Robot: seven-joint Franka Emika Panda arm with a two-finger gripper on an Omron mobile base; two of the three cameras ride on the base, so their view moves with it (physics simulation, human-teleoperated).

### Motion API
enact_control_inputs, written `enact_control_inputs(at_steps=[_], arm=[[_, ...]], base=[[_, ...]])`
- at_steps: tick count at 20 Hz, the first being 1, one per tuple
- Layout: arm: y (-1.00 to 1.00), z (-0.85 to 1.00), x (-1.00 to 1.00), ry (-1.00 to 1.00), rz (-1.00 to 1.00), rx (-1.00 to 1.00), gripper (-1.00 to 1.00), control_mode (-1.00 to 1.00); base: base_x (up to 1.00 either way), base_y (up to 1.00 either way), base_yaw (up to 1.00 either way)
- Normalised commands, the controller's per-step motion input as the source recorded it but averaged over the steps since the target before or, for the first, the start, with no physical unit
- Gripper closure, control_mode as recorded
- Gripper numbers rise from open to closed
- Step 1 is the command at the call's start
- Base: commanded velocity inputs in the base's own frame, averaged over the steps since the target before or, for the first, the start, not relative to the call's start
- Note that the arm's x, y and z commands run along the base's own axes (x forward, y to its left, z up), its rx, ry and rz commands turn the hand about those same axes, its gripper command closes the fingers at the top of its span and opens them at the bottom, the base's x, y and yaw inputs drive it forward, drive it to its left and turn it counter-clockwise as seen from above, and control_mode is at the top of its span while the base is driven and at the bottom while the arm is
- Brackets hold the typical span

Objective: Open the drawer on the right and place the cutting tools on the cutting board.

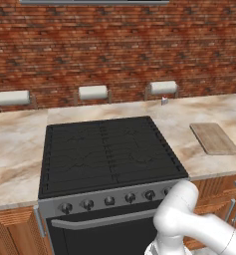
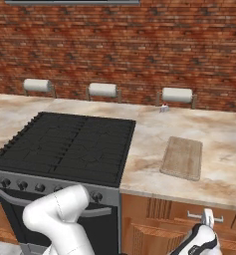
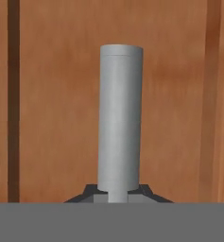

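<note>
- Scanning from the left: black stove (image 2: 69, 147) with its knob row and oven door below, set into the marbled table (image 2: 224, 134).
- Sitting right of the stove, flat on the table: cutting board (image 2: 182, 157), bare on top, long axis running away from the robot toward the brick wall.
- Lying below and slightly right of the board, under the table edge: drawer (image 2: 209, 211), front flush with the cabinet, apparently not yet pulled out.
- Crossing that front: grey bar handle (image 3: 119, 118), long axis horizontal in the right base view, upright in the rolled hand view.
- Reaching it at the far right: gripper (image 2: 207, 215), nearly fully closed, tips pinched on either side of the bar, so holding the handle.
- Judging the key relation: handle directly ahead of the gripper, drawer face square behind it, so the coming move probably a straight pull back toward the robot, perpendicular to the bar.
- Noting the cutting tools: presumably hidden inside the closed drawer, position impossible to tell.
</note>
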Motion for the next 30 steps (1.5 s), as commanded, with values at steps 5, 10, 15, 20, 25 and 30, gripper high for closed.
enact_control_inputs(at_steps=[5,10,15,20,25,30], arm=[[-0.16,0.0,-0.41,-0.03,0.0,0.0,1.0,-1.0],[-0.23,0.0,-0.59,-0.06,0.0,0.0,1.0,-1.0],[-0.33,0.0,-0.74,-0.06,0.0,0.0,1.0,-1.0],[-0.43,0.0,-0.9,-0.05,0.0,0.0,1.0,-1.0],[-0.52,0.0,-0.98,-0.02,0.0,0.0,1.0,-1.0],[-0.52,0.0,-1.0,-0.01,0.0,0.0,1.0,-1.0]], base=[[0.0,0.0,0.0],[0.0,0.0,0.0],[0.0,0.0,0.0],[0.0,0.0,0.0],[0.0,0.0,0.0],[0.0,0.0,0.0]])
